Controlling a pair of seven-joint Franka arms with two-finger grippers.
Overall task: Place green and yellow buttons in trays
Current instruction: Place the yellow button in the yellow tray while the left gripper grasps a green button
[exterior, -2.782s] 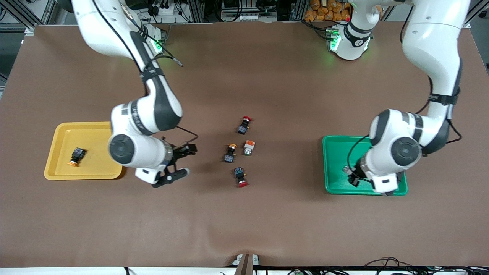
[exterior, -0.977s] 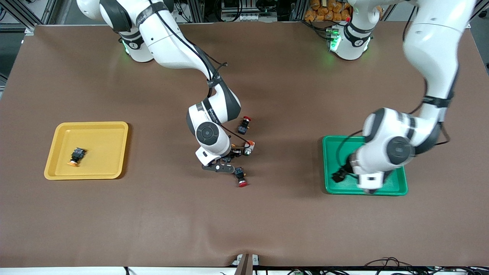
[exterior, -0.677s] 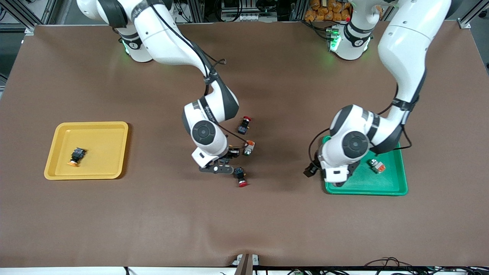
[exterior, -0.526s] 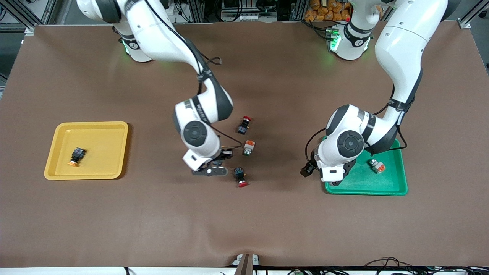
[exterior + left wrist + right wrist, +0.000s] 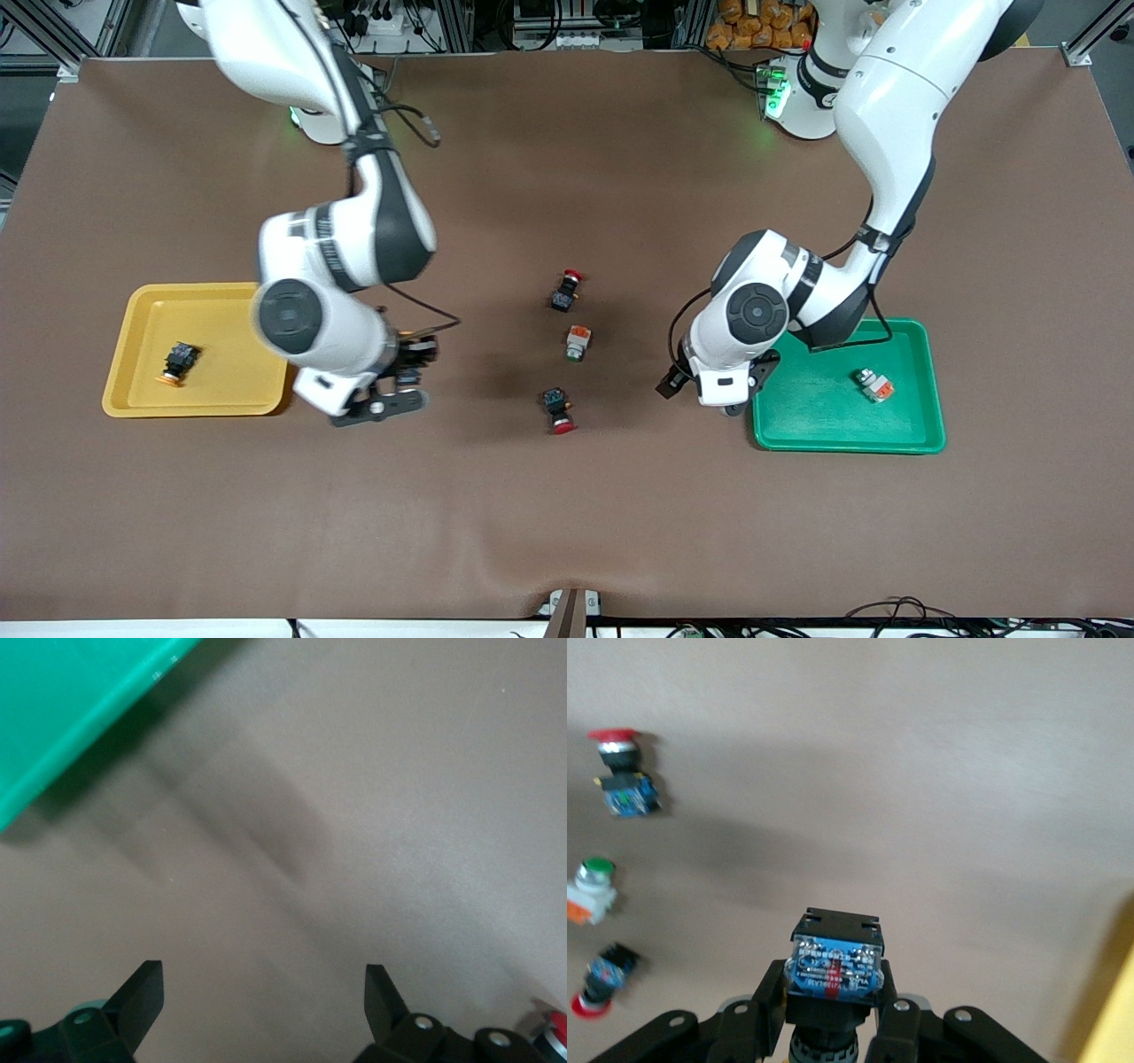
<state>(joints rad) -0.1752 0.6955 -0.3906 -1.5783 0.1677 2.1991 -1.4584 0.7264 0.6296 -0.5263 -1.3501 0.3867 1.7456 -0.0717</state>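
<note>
My right gripper [image 5: 409,377] is shut on a black-bodied yellow-capped button [image 5: 835,970] and holds it above the cloth beside the yellow tray [image 5: 142,403]. That tray holds another yellow button [image 5: 177,361]. The tray's edge shows in the right wrist view [image 5: 1112,1010]. My left gripper [image 5: 700,399] is open and empty over the cloth beside the green tray [image 5: 797,439], which holds a green-tipped button [image 5: 874,385]. Its fingers [image 5: 142,992] stand wide apart. The second green-tipped button [image 5: 577,342] lies on the cloth mid-table and shows in the right wrist view [image 5: 592,890].
Two black switches with red caps lie mid-table, one [image 5: 564,291] farther from the front camera than the green-tipped button and one [image 5: 558,409] nearer. The green tray's edge [image 5: 71,700] shows in the left wrist view.
My right gripper closed on the yellow button mid-table and carried it toward the yellow tray. My left gripper left a green-tipped button in the green tray and moved toward the table's middle.
</note>
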